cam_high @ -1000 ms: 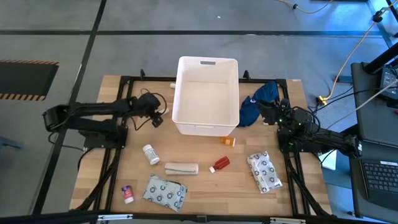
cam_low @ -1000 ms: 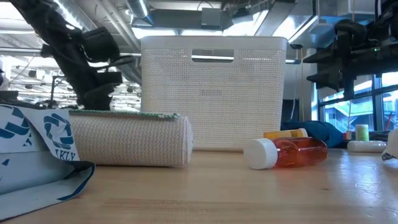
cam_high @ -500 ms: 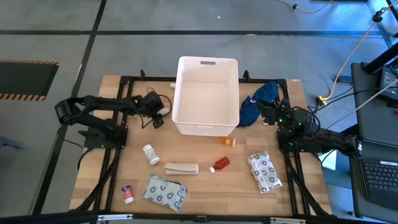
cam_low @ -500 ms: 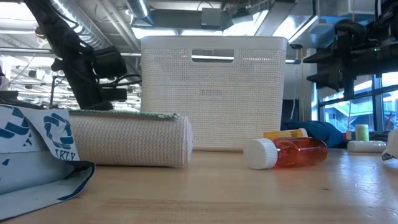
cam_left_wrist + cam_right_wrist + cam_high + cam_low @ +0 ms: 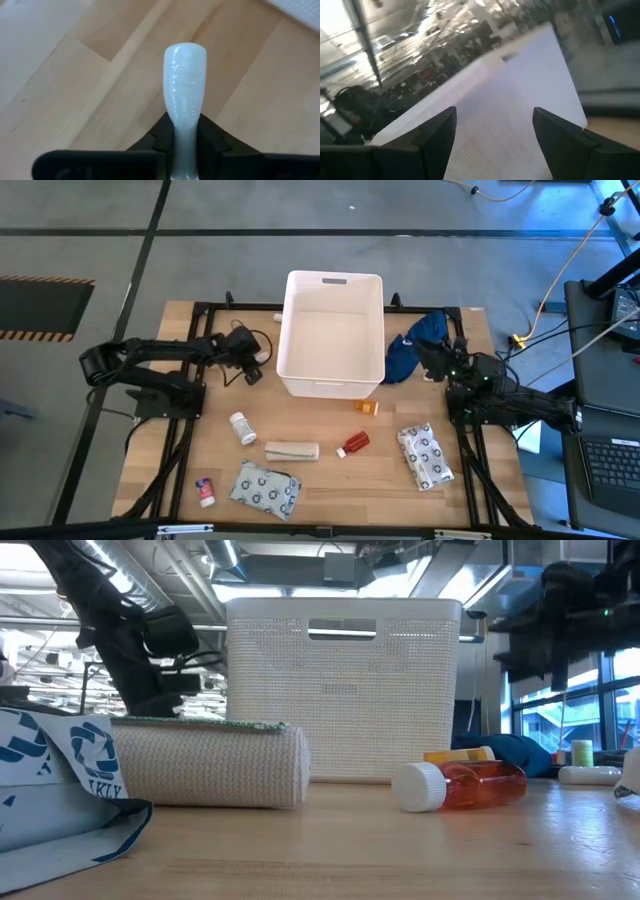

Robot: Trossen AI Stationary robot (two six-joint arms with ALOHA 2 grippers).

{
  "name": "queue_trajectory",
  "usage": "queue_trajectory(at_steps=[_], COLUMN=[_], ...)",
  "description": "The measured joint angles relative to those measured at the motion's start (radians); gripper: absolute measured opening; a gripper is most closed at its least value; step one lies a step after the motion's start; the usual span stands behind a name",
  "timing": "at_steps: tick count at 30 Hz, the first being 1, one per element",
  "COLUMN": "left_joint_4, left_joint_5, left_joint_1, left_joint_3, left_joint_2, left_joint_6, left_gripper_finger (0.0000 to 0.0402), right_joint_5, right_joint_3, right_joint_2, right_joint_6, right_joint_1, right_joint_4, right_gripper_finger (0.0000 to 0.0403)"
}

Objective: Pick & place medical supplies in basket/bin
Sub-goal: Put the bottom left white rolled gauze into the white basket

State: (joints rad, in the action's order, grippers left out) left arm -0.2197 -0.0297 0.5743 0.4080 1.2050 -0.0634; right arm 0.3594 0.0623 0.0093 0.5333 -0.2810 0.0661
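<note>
The white bin (image 5: 332, 332) stands at the table's far middle. My left gripper (image 5: 254, 366) is low beside the bin's left wall, shut on a small white tube (image 5: 185, 85). On the wood nearer me lie a white pill bottle (image 5: 242, 427), a beige bandage roll (image 5: 292, 450), a red vial (image 5: 353, 444), an orange vial (image 5: 369, 408), two dotted packets (image 5: 265, 488) (image 5: 425, 455) and a small red-capped tube (image 5: 205, 491). My right gripper (image 5: 495, 130) stands open right of the bin, beside the dark blue cloth (image 5: 418, 340), holding nothing. My left gripper pinches the white tube between its two fingers, at the tube's narrow lower part (image 5: 184, 131). The tube lies along the fingers, and its rounded end (image 5: 185, 57) sticks out past their tips. The fingers slant down toward the table. Whether the tube rests on the wood cannot be told.
Black frame rails (image 5: 185, 430) run along the table's left and right sides. Cables (image 5: 240, 340) hang by the left gripper. In the low view the bandage roll (image 5: 210, 765) and the orange vial (image 5: 462, 785) lie in front of the bin (image 5: 342, 690).
My left arm has shifted its elbow slightly. Its gripper has stayed low beside the bin's left wall. The supplies on the table have not moved.
</note>
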Motion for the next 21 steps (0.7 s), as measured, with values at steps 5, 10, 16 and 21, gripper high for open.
queue_trajectory(at_steps=[5, 10, 16, 21], left_joint_4=[-0.009, -0.023, -0.026, 0.056], left_joint_5=[-0.022, -0.076, 0.019, 0.094], left_joint_1=[0.001, 0.053, 0.121, 0.129], left_joint_3=[0.0, 0.001, 0.083, 0.233], left_joint_2=[-0.093, -0.231, -0.391, -0.427], left_joint_6=[-0.11, -0.231, -0.281, -0.241], left_gripper_finger=[0.005, 0.0057, 0.0049, 0.0051], right_joint_5=[-0.015, -0.015, -0.016, -0.062], right_joint_3=[0.121, 0.304, 0.521, 0.646], right_joint_2=[0.032, 0.12, 0.284, 0.435], right_joint_6=[-0.167, -0.199, -0.202, -0.166], right_joint_1=[0.0, 0.0, 0.0, 0.0], right_joint_4=[-0.041, -0.303, -0.618, -0.812], right_gripper_finger=[0.0254, 0.0233, 0.0221, 0.022])
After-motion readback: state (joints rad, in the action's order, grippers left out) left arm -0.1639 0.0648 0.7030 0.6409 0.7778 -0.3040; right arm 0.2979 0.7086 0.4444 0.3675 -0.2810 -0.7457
